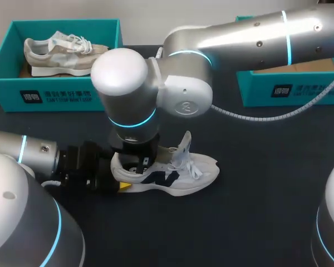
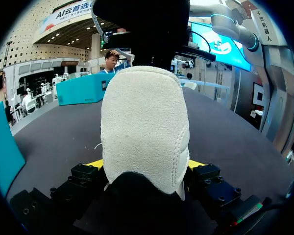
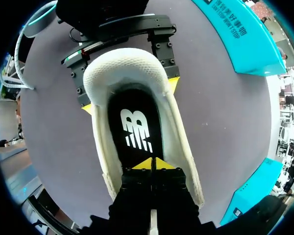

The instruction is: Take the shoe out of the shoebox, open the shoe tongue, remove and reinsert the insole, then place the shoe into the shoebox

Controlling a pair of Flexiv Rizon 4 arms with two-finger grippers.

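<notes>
In the head view, a white shoe [image 1: 178, 175] lies on its sole on the dark table [image 1: 256, 217], near the middle, heel to the left and toe to the right, with its laces loose. The left arm [image 1: 33, 153] comes in from the left, and the left tool [image 1: 122, 184] sits at the heel with 1 yellow tip showing. The right arm [image 1: 250, 41] reaches across from the far right and drops down over the shoe's opening. Its tool is hidden there. A teal shoebox [image 1: 55, 94] stands at the far left with a beige shoe [image 1: 61, 53] inside, and a second teal box [image 1: 289, 89] stands at the far right.

In the left wrist view, the heel fills the space between the left tool's 2 fingertips [image 2: 95, 163]. They press on it from both sides, so the tool is clamped on the shoe.

In the right wrist view, the right tool [image 3: 151, 164] is inside the shoe, just over the black insole [image 3: 134, 122]. Its 2 yellow tips are pressed together, and nothing shows between them. Ahead of it, the left tool grips the heel from both sides.
</notes>
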